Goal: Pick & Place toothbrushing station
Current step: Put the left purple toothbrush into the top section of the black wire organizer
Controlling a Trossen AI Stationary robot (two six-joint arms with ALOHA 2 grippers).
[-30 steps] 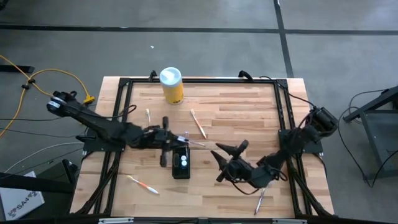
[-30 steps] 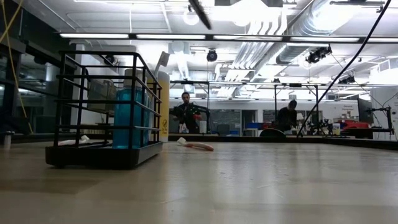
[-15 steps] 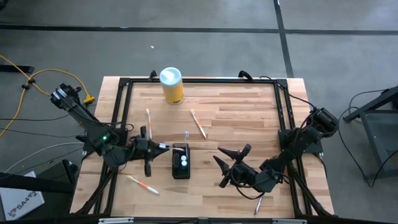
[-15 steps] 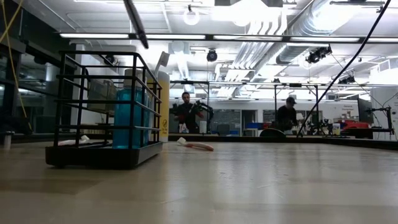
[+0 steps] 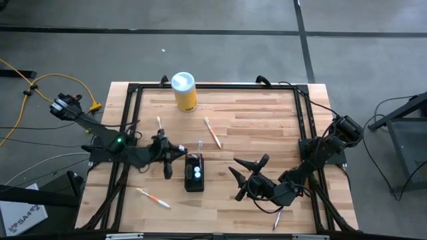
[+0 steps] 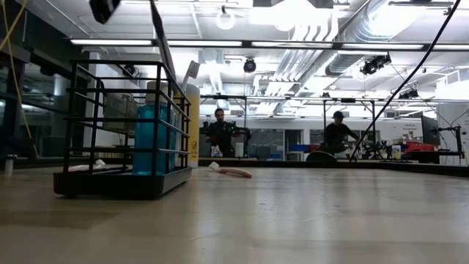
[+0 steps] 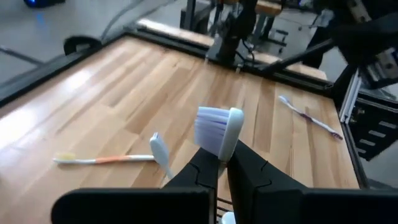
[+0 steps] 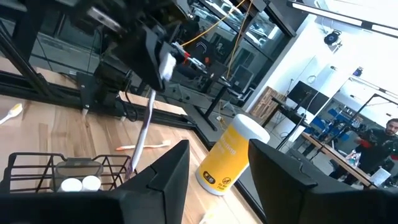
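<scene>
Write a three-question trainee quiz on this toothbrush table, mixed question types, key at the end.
1. True or false: the left gripper is shut on a toothbrush.
2. Where does the yellow canister stand on the table?
A. beside the black wire holder
B. near the far edge, apart from the holder
C. inside the holder
3. Fill in: the right gripper waits to the holder's right, fingers ____ and holding nothing.

Key: 1 true; 2 B; 3 open.
</scene>
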